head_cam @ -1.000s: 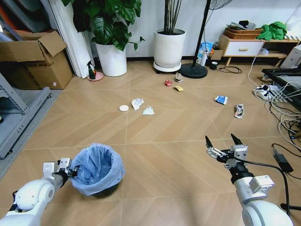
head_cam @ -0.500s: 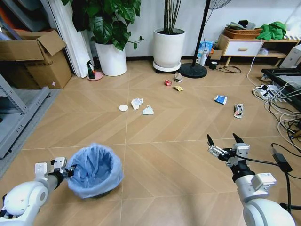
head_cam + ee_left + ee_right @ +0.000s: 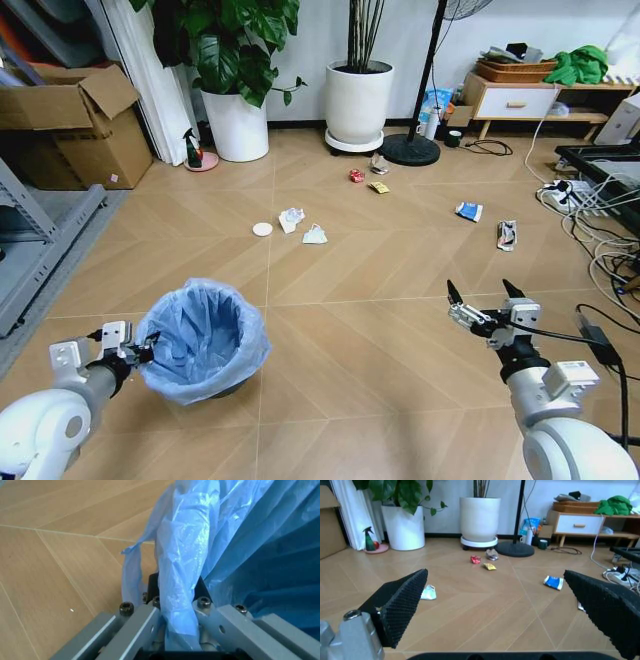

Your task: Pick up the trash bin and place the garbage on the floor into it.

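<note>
The trash bin [image 3: 205,340], dark with a crinkled light-blue bag over its rim, is near me on the left and tilts a little. My left gripper [image 3: 146,352] is shut on the rim's near left side; the left wrist view shows the bag [image 3: 182,566] pinched between its fingers [image 3: 150,618]. My right gripper [image 3: 485,296] hangs open over bare floor at the right, with nothing between its fingers [image 3: 402,605]. Garbage lies farther off: a white disc [image 3: 263,229], two tissues [image 3: 292,218], a red can [image 3: 357,176], a yellow wrapper [image 3: 379,187], brown paper [image 3: 380,163] and two packets [image 3: 470,211].
Two white plant pots [image 3: 360,100] and a fan base [image 3: 411,150] stand at the back wall, with a green spray bottle [image 3: 193,150] beside them. Cardboard boxes [image 3: 75,125] and a metal rack [image 3: 40,250] line the left. Cables and a power strip [image 3: 590,200] crowd the right.
My left arm has risen and the bin has come up with it. The right gripper has drifted slightly right and up, still open.
</note>
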